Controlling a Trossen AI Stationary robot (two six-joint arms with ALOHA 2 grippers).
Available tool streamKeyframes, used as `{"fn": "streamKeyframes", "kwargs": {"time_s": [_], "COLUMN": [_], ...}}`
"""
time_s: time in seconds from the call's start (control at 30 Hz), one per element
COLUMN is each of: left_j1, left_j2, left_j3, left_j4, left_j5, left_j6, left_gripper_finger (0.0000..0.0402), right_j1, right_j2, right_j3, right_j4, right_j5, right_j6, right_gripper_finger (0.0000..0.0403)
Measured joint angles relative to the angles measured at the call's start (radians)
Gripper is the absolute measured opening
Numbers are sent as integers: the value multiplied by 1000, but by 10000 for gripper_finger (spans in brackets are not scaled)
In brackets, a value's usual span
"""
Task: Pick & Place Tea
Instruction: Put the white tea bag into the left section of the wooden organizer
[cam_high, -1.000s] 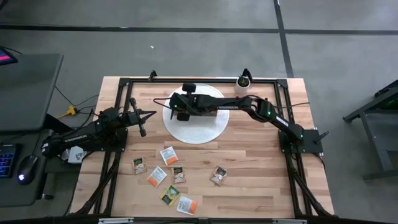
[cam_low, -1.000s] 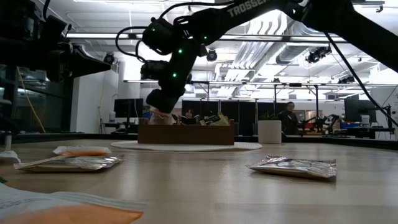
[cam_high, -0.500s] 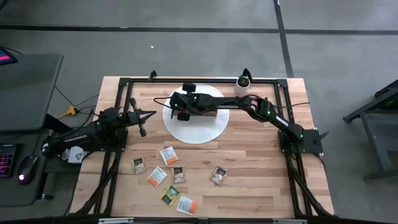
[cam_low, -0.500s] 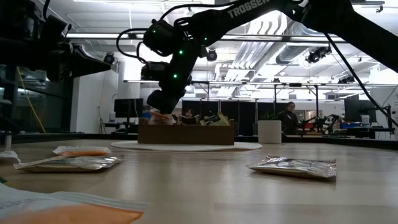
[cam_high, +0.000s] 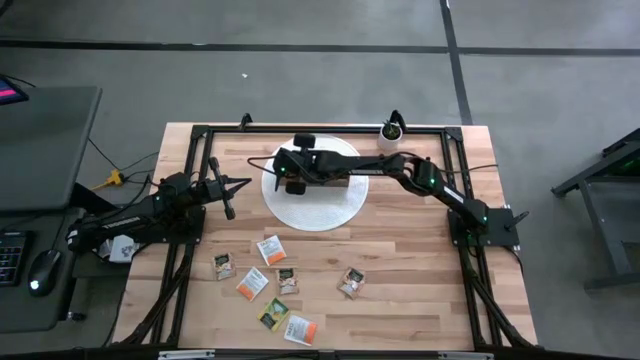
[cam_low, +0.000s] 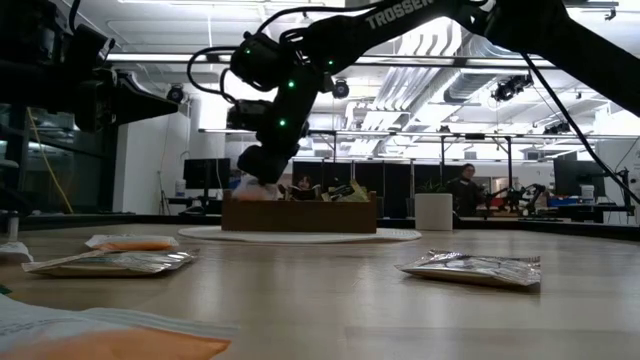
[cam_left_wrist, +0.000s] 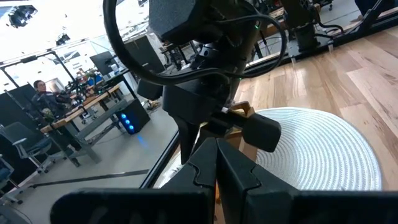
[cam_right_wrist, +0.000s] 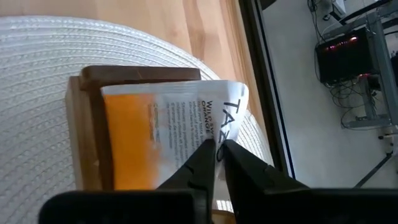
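My right gripper (cam_high: 288, 172) reaches over the left end of the brown wooden box (cam_high: 347, 184), which stands on a round white mat (cam_high: 315, 205). It is just opening to let go of a white-orange tea sachet (cam_right_wrist: 155, 130). In the low view the gripper (cam_low: 256, 172) is just above the box's left end (cam_low: 240, 212). Several more sachets lie flat on the table's near half, among them three (cam_high: 270, 248) (cam_high: 351, 282) (cam_high: 300, 328). My left gripper (cam_high: 226, 192) waits shut and empty at the table's left, left of the mat. My right gripper is loosening its two fingers at the sachet's white printed end (cam_right_wrist: 216, 127), slanting down from above. The sachet hangs below the fingers over the box's left end compartment (cam_right_wrist: 87, 124). Its orange lower end (cam_right_wrist: 124, 149) is at the compartment's mouth; whether it touches the wood I cannot tell.
A small potted plant (cam_high: 391, 129) stands at the far edge, right of the mat. A black frame (cam_high: 200, 150) runs around the table. Other sachets stick up inside the box (cam_low: 345, 190). Bare wood lies between the mat and the loose sachets.
My right gripper has stayed over the box's left end, and has just begun to open on the sachet. It has not shifted.
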Motion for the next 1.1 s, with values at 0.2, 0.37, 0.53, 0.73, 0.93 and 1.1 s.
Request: {"fn": "streamKeyframes", "kwargs": {"time_s": [0.2,0.37,0.53,0.73,0.93,1.1], "left_j1": [0,0,0,0,0,0], "left_j2": [0,0,0,0,0,0], "left_j3": [0,0,0,0,0,0], "left_j4": [0,0,0,0,0,0], "left_j5": [0,0,0,0,0,0], "left_j6": [0,0,0,0,0,0], "left_gripper_finger": [1,1,1,1,1,1], "right_j1": [-1,0,0,6,14,14], "right_j2": [0,0,0,0,0,0], "right_j3": [0,0,0,0,0,0], "right_j4": [1,4,10,21,23,23], "right_j5": [34,39,40,33,8,5], "right_j6": [-1,-2,-2,-2,-2,-2], "right_gripper_finger": [59,68,69,69,75,97]}}
